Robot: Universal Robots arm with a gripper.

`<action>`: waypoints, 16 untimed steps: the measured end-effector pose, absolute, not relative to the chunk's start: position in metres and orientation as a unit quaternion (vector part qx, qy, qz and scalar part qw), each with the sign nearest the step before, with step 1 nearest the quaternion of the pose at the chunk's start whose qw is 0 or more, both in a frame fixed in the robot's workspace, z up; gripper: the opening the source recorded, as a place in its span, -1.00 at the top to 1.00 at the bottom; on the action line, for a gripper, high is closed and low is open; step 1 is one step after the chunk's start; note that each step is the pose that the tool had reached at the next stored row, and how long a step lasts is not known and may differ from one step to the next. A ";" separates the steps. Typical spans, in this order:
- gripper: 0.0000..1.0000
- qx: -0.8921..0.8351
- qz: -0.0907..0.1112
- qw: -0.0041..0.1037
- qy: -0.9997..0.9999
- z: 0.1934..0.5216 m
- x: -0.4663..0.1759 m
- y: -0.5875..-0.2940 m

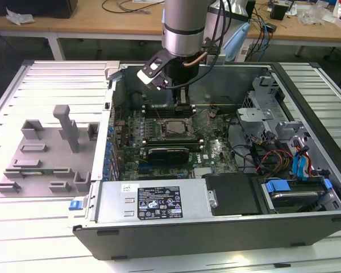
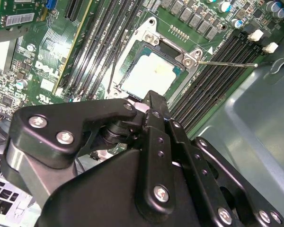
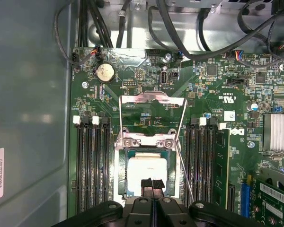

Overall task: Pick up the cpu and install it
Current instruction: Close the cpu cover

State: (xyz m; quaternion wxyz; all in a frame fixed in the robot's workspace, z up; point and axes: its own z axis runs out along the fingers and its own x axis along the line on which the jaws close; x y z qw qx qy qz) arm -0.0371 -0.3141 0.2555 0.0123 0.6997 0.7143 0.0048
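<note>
claw [image 3: 152, 185] tips pinched together, gripping nothing, just above the cpu [image 3: 146, 166]. cpu lies flat in the socket [image 3: 122, 163], so placing looks done. load frame [image 3: 153, 99] is open. any next move calls for clearing the lever [image 3: 184, 172].

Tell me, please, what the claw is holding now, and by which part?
Nothing seems to be held. The claw is shut with nothing between its tips, just above the cpu, which lies in the socket.
</note>
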 end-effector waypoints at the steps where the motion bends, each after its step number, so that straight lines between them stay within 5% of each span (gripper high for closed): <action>1: 0.79 0.700 0.005 0.012 0.714 0.256 -0.037 -0.314; 16: 0.79 0.700 0.005 0.013 0.714 0.270 -0.036 -0.314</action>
